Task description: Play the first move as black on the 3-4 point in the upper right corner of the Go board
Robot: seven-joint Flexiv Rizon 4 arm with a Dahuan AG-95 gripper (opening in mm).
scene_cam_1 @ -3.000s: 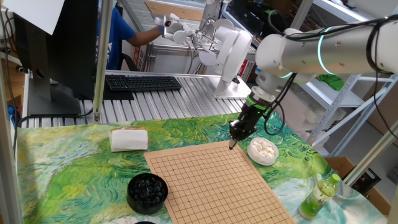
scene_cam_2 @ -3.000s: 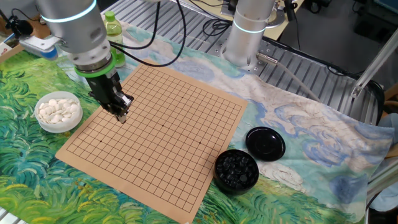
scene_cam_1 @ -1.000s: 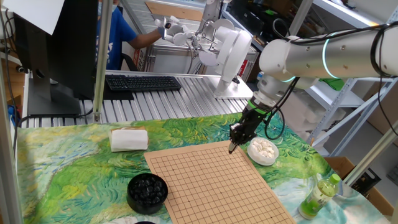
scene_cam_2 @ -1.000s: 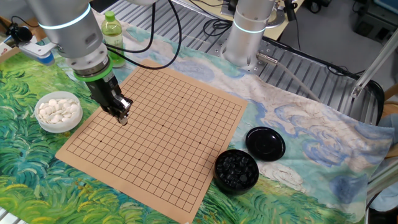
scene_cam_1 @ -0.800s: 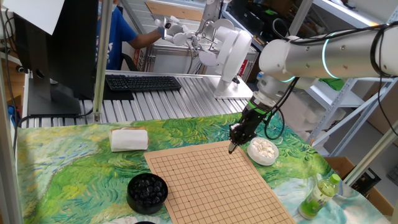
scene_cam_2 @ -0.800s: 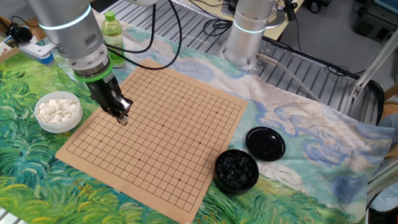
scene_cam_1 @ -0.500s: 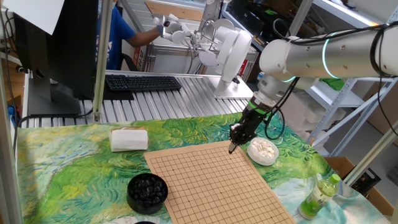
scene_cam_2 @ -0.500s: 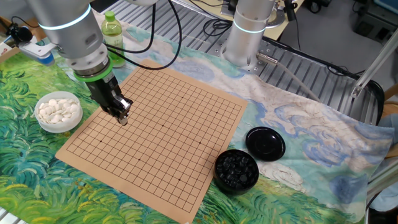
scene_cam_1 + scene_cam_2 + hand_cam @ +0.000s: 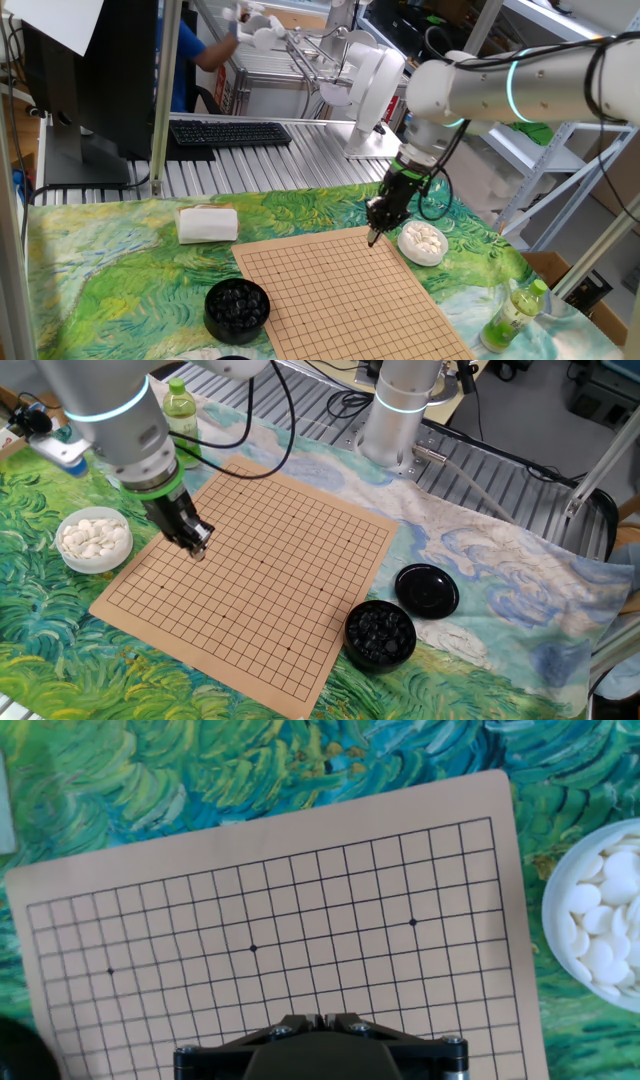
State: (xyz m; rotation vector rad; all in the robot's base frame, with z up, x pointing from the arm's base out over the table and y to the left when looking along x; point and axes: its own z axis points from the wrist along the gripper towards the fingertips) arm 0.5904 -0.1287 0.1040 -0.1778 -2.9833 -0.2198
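The Go board [image 9: 340, 290] [image 9: 260, 570] [image 9: 300, 900] lies bare, with no stone on any crossing. My gripper [image 9: 373, 236] [image 9: 197, 552] [image 9: 320, 1018] is shut, its tips pointing down well above the board near the corner next to the white stones. The 3-4 point is one of the crossings beside that corner's star dot [image 9: 412, 922], ahead of the fingers in the hand view. The black is not visible: the fingertips meet, and whether a stone is pinched between them cannot be told. Several black stones fill the black bowl [image 9: 237, 305] [image 9: 380, 632].
A white bowl of white stones [image 9: 422, 241] [image 9: 93, 538] [image 9: 600, 920] stands just off the board's edge beside the gripper. The black lid [image 9: 427, 589] lies by the black bowl. A green bottle [image 9: 512, 315] [image 9: 180, 408] and a white box [image 9: 208, 223] sit on the cloth.
The arm has leaned slightly, carrying the gripper a touch lower over the same corner. The fingers have stayed shut and the board has stayed bare.
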